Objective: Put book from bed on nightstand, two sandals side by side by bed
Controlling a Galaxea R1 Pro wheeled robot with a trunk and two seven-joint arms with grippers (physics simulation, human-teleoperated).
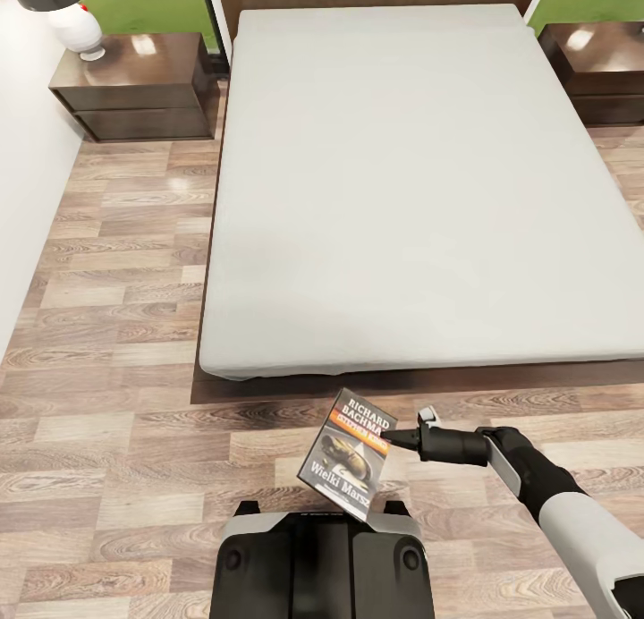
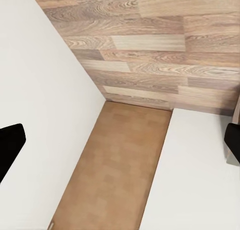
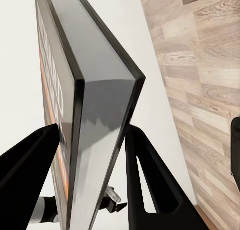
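The book [image 1: 351, 453], dark with an orange band and white lettering, hangs tilted above the wood floor just off the foot of the bed [image 1: 402, 181]. My right gripper [image 1: 394, 438] is shut on its right edge. The right wrist view shows the book [image 3: 95, 105] edge-on, clamped between the two black fingers [image 3: 150, 180]. The left gripper [image 2: 120, 140] is open, with floor and white wall between its fingertips [image 2: 10, 145]. One nightstand [image 1: 134, 87] stands left of the headboard and another nightstand [image 1: 599, 64] to its right. The sandals are out of view.
A white lamp [image 1: 76, 24] sits on the left nightstand. A white wall [image 1: 22, 181] runs along the left side, with a strip of wood floor [image 1: 125, 270] between it and the bed. My own dark base [image 1: 322, 561] is directly below the book.
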